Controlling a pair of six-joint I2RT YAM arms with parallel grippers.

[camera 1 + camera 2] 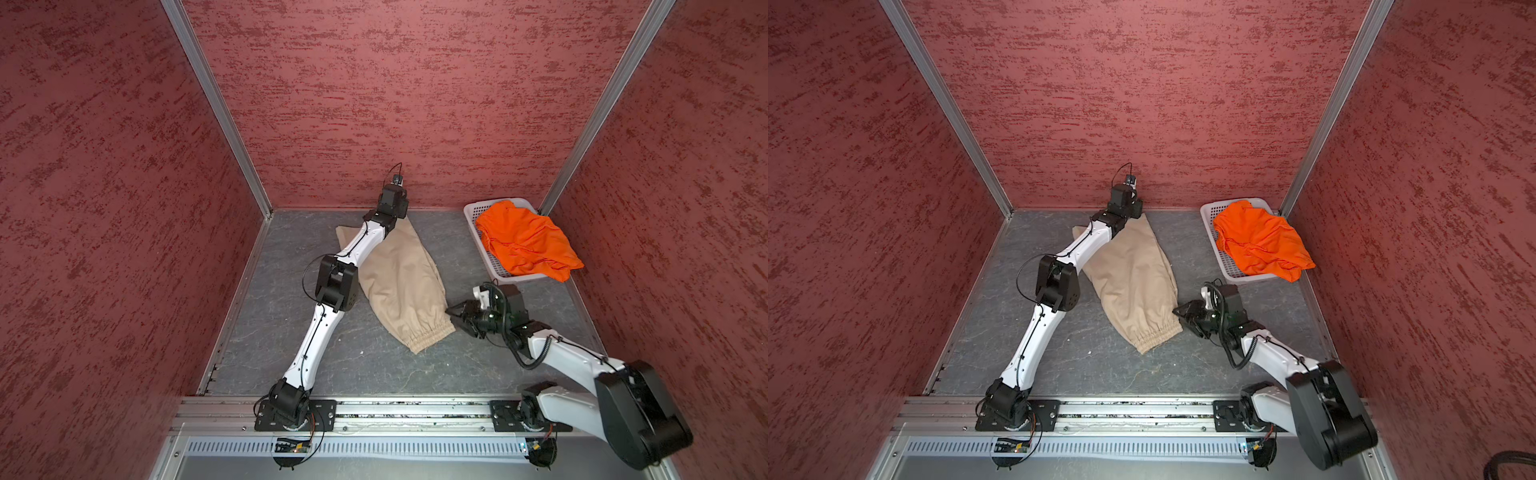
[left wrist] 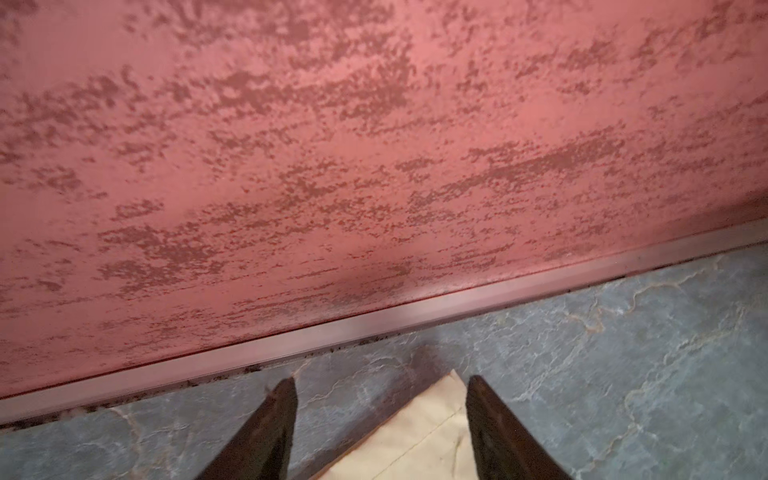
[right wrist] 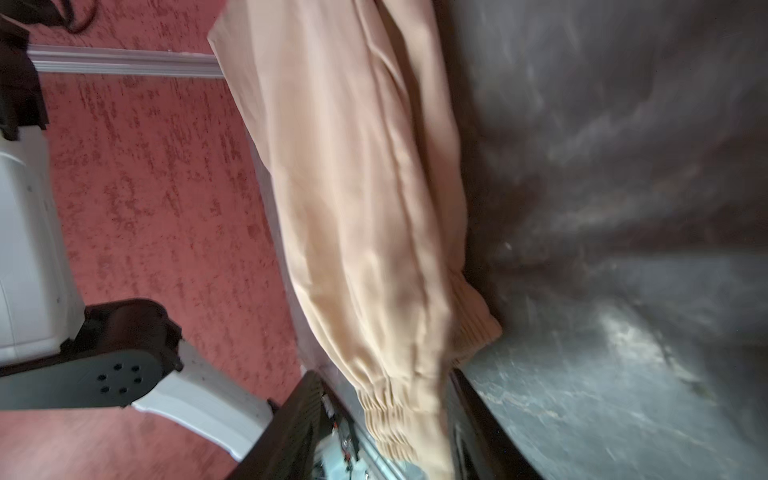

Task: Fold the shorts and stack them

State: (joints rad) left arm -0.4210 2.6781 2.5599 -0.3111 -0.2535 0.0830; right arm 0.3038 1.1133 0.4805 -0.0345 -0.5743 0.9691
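At the middle of the grey tabletop (image 1: 374, 365) lie the beige shorts (image 1: 403, 282), folded into one long strip. Their gathered elastic waist points toward the robot and their hem end lies near the back wall (image 1: 415, 104). The left gripper (image 2: 381, 380) is raised well above that far end. Its jaws stand parted, and a corner of the beige cloth lies flat below them, not pinched. The right gripper (image 1: 451, 319) sits at the waist end. In the right wrist view its jaws are apart with the waistband running between them and a gap showing on one side, so the cloth is not clamped. The orange shorts (image 1: 523, 241) lie crumpled in the white basket (image 1: 471, 216) at the far right corner, spilling over its rim.
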